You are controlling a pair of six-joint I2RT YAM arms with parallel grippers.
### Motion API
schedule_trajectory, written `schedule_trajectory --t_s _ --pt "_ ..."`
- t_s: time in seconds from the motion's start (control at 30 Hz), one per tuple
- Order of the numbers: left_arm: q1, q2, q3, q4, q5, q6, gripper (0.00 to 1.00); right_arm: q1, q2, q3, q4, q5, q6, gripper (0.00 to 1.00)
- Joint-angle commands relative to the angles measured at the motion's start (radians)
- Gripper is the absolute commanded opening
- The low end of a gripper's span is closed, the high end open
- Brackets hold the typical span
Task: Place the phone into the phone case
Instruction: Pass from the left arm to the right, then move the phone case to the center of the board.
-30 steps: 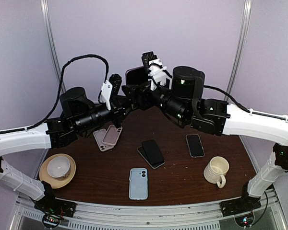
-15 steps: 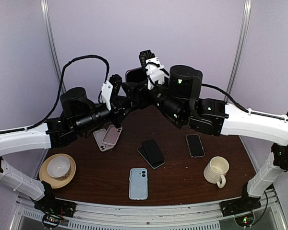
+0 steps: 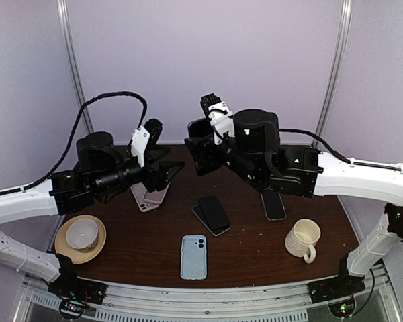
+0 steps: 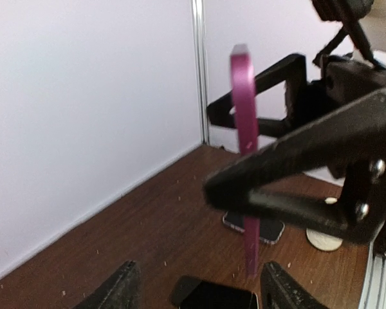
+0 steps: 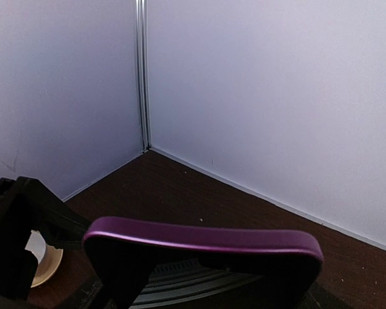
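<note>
Phone purple, table [image 3: 248, 258] brn, mug [image 3: 302, 239] cream.

- Pale lilac-white wall panels [image 3: 208, 54] close in the far side and both flanks, plain and unmarked.
- Slim aluminium strips stand upright at the panel joints: the left strip [image 3: 70, 60] and the right strip [image 3: 336, 60].
- A table [image 3: 141, 258] with a dark reddish-brown wood-grain top runs right up to the walls.
- From the wrist views, a thin pale seam [image 5: 257, 193] runs where wall meets tabletop.
- Small pale specks [image 4: 148, 212] lie scattered on the wood near the corner.
- A ribbed metal rail [image 3: 208, 305] edges the near side.
- The light is even and diffuse, and the shadows are soft.
</note>
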Motion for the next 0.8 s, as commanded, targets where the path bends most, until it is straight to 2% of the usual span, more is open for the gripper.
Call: schedule_trajectory --t_s 0.0,0.13,0.3,0.47,0.67,0.77 --pt "-0.005 -0.034 -0.074 -0.262 -0.065 -0.052 0.62 -0.001 -0.087 -0.083 -0.077 0.072 0.108 0.50" --pt "-0.018 -0.001 -0.100 -0.514 -0.063 -0.089 0.56 -0.001 -0.130 -0.168 -0.128 0.098 0.206 0.50" --pt "-0.107 0.084 -0.117 -0.654 -0.116 -0.040 0.53 -0.001 -0.173 -0.255 -0.181 0.125 0.317 0.50" --pt "-0.194 0.236 -0.116 -0.725 -0.126 -0.015 0.53 -0.001 -0.208 -0.315 -0.219 0.124 0.393 0.52" --pt "-0.239 0.451 -0.049 -0.783 -0.070 0.005 0.50 0.001 -0.238 -0.338 -0.269 0.119 0.429 0.53" --pt "-0.289 0.524 -0.015 -0.772 -0.103 0.045 0.50 0.003 -0.259 -0.358 -0.266 0.120 0.443 0.54"
